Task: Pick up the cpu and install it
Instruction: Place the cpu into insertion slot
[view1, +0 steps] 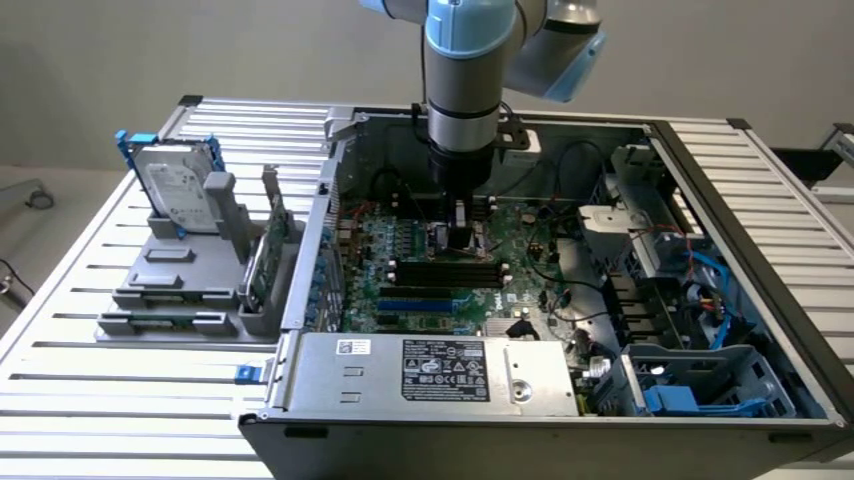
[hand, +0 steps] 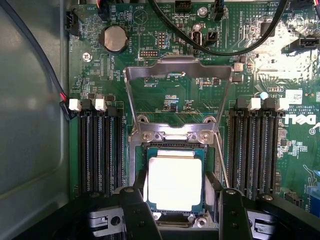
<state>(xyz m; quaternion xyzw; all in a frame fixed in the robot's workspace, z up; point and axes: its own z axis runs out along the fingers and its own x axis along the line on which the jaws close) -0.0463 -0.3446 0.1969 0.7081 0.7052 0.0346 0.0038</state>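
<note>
The cpu (hand: 175, 181), a small square chip with a pale silvery top and a green rim, lies level over the metal-framed socket (hand: 172, 136) on the green motherboard (hand: 165, 95). The socket's load plate (hand: 177, 71) is swung open and lies away from the chip. My gripper (hand: 177, 202) straddles the chip, one black finger (hand: 136, 212) against each of two opposite edges, shut on it. Whether the chip rests in the socket or hovers just above it I cannot tell. In the exterior view the gripper (view1: 461, 215) reaches straight down into the open computer case, low over the board.
Black memory slots (hand: 97, 150) run along both sides of the socket, and black cables (hand: 225, 45) arch over the board beyond it. A hard drive in a blue frame (view1: 180, 185) stands on a grey holder at the exterior view's left. The power supply (view1: 427, 370) closes the case's near side.
</note>
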